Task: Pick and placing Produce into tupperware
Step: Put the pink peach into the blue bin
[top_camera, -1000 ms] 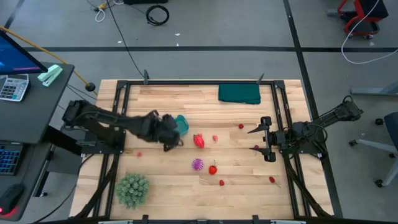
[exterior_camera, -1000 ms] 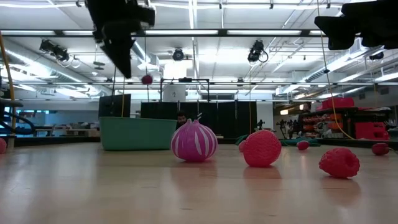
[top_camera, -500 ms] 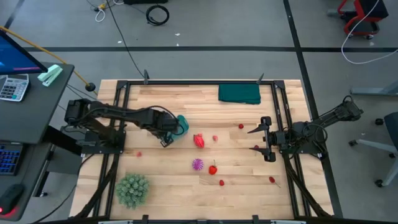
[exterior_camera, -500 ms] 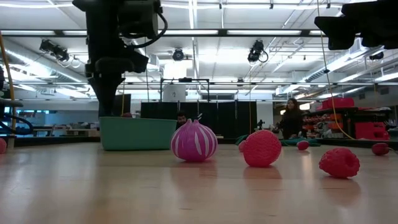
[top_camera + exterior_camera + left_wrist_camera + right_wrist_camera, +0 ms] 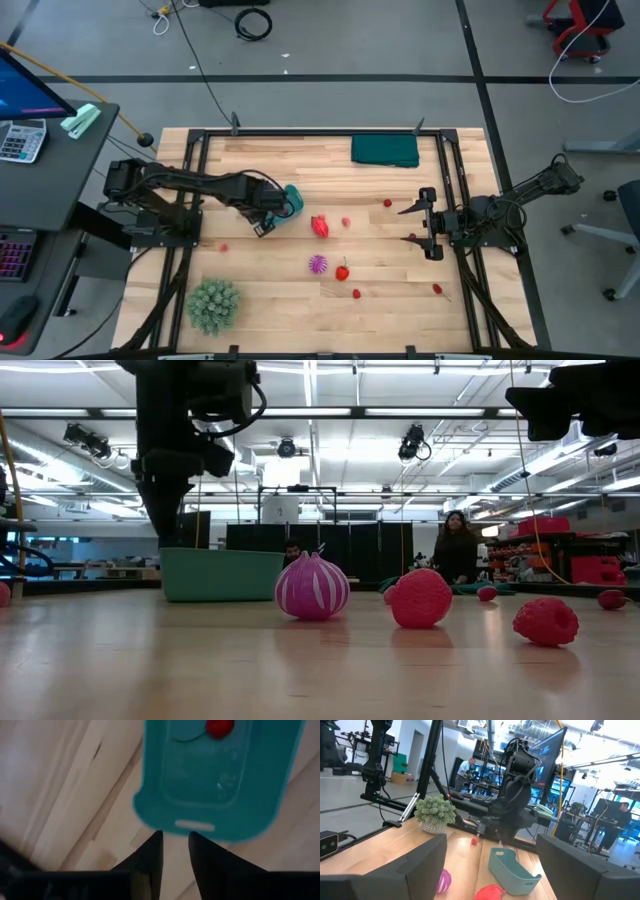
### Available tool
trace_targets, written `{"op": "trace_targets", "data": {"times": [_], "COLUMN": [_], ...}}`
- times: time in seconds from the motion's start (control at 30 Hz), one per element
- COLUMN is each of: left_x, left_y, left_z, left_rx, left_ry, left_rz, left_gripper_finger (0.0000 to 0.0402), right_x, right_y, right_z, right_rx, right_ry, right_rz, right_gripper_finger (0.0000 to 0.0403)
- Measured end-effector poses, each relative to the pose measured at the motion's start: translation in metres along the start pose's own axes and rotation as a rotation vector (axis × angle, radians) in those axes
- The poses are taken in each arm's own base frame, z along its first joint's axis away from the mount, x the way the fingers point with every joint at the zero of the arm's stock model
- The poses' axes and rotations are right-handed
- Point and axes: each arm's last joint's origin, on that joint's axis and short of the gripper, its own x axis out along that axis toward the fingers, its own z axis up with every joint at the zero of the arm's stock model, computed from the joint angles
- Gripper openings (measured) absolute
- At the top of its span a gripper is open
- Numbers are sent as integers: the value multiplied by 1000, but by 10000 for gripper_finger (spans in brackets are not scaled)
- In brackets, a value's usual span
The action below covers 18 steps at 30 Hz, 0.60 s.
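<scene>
The left gripper (image 5: pixel 175 845) has swung down beside the teal container (image 5: pixel 220 780) and let go of a small red ball (image 5: pixel 220 727), which now lies inside. A person (image 5: pixel 456 548) has walked in behind.

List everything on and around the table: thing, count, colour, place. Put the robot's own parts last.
Tupperware: one, teal, left of table centre; one small red ball inside.
Produce on the table: about nine red pieces scattered across the middle and right.
Striped onion: one, magenta, front of centre.
Fuzzy plant: one, green, front left corner.
Cloth: one, dark green, far edge.
Person: one, in the room behind.
Left gripper: at the tupperware's near rim, fingers slightly apart, empty.
Right gripper: open, waiting at the right side.
</scene>
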Motion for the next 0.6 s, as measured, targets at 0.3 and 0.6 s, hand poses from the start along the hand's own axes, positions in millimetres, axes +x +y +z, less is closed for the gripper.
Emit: {"op": "trace_targets", "data": {"times": [0.3, 0.6], "left_x": [-55, -65], "left_y": [-4, -42], "left_z": [-8, -51], "left_rx": [2, -115], "left_ry": [98, 145], "left_rz": [54, 36], "left_gripper_finger": [111, 150], "right_x": [0, 0], "right_y": [0, 0], "right_z": [0, 0], "right_rx": [0, 0], "right_ry": [0, 4], "right_rz": [0, 1], "right_gripper_finger": [316, 316]}}
